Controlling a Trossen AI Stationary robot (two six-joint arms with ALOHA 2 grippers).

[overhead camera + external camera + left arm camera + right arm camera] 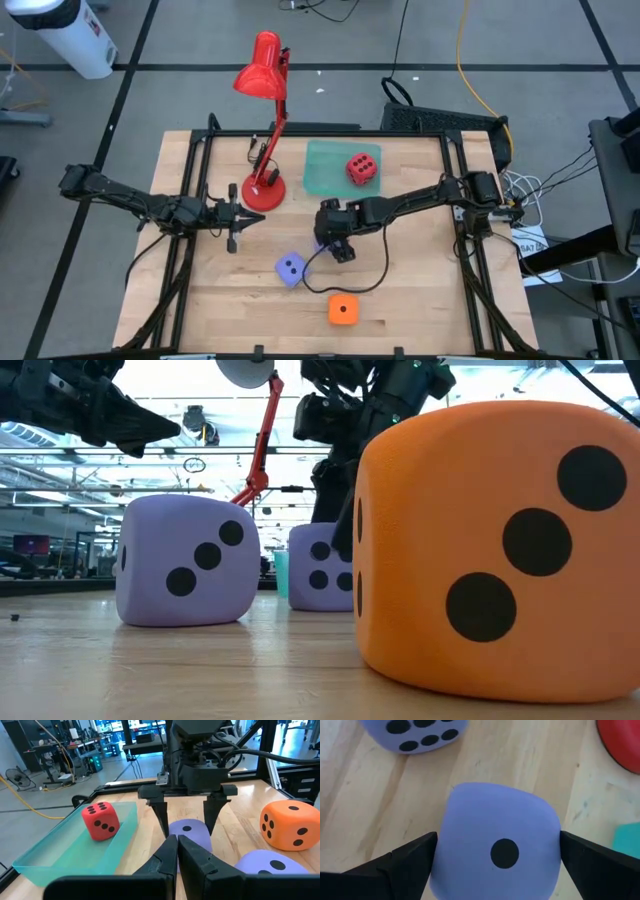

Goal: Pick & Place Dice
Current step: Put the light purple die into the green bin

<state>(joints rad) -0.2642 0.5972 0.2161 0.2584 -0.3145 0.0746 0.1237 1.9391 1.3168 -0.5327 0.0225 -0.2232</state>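
Lavender-blue die sits between the right gripper's wide-open fingers; left fingers closed, empty.

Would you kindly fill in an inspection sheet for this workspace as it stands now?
Surface: wooden table, black frame.
Job's things: red die in green tray; orange die and one lavender die on the wood; second lavender die under the right pincer.
Clutter: red lamp on the table.
Grippers: right pincer open, astride the second lavender die; left pincer shut, empty.
Cables: black cable across the table; yellow cable on the floor.
Surroundings: white cylinder on the floor.
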